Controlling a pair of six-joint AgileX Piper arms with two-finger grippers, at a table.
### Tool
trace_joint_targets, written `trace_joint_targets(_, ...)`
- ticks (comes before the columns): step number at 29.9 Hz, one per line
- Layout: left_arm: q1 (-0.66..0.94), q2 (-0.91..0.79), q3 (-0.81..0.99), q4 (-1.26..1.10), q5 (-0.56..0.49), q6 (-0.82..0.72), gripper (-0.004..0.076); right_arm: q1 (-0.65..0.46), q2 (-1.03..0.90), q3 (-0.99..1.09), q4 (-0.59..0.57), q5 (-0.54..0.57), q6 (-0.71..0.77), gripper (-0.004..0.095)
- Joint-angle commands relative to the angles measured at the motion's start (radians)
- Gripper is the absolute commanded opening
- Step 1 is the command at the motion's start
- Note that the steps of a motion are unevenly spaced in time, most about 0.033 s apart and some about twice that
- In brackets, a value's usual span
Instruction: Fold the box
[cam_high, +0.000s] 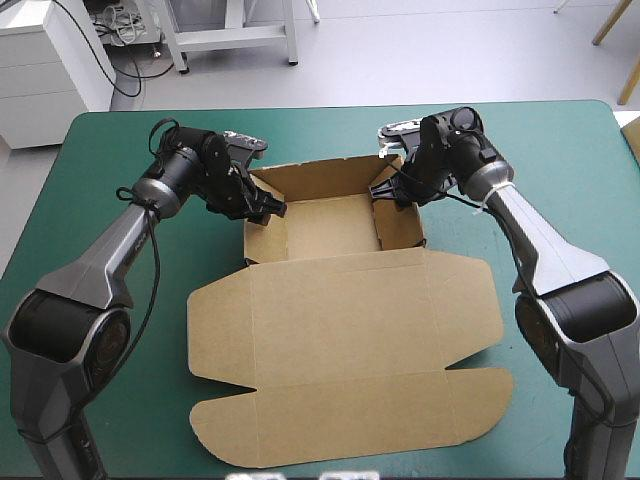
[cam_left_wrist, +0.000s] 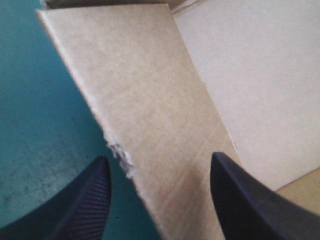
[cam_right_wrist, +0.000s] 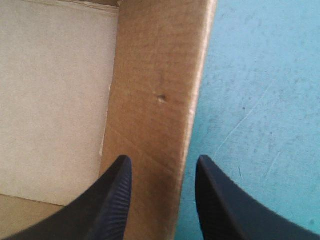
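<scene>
The brown box (cam_high: 330, 225) is an open tray at the far middle of the table, its walls raised and its lid (cam_high: 340, 340) lying flat toward the near edge. My left gripper (cam_high: 268, 208) is at the tray's left wall. In the left wrist view the gripper (cam_left_wrist: 159, 157) is open, and the wall (cam_left_wrist: 135, 90) stands tilted between its fingers. My right gripper (cam_high: 385, 190) is at the right wall. Seen from the right wrist, that gripper (cam_right_wrist: 163, 157) is open astride the upright wall (cam_right_wrist: 155, 90), one finger inside the tray, one outside.
The teal-green cover (cam_high: 560, 150) lies bare around the box on both sides. The flat lid with its rounded front flap (cam_high: 350, 420) reaches close to the table's near edge.
</scene>
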Motion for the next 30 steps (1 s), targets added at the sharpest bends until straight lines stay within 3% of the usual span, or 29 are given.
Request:
trace_joint_targets(1, -0.006, -0.061, -0.096, -0.004, 0.059, -0.008, 0.0424, -0.005, -0.102, -0.034, -0.002, -0.015, -0.01, 0.0389)
trace_joint_targets(4, -0.006, -0.066, -0.165, -0.002, 0.13, -0.008, 0.0424, -0.005, -0.144, -0.034, -0.004, -0.015, -0.01, 0.0389)
trace_joint_targets(14, -0.006, -0.234, -0.268, -0.005, 0.128, -0.008, 0.0421, -0.005, -0.301, -0.034, -0.004, -0.015, -0.01, 0.0389)
trace_joint_targets(24, -0.006, -0.48, -0.253, 0.052, 0.128, -0.007, 0.0421, -0.005, -0.368, -0.034, -0.004, -0.015, -0.001, 0.0389)
trace_joint_targets(30, -0.006, -0.614, -0.131, 0.052, 0.128, 0.024, 0.0421, -0.005, -0.35, -0.033, -0.004, -0.015, -0.001, 0.0389)
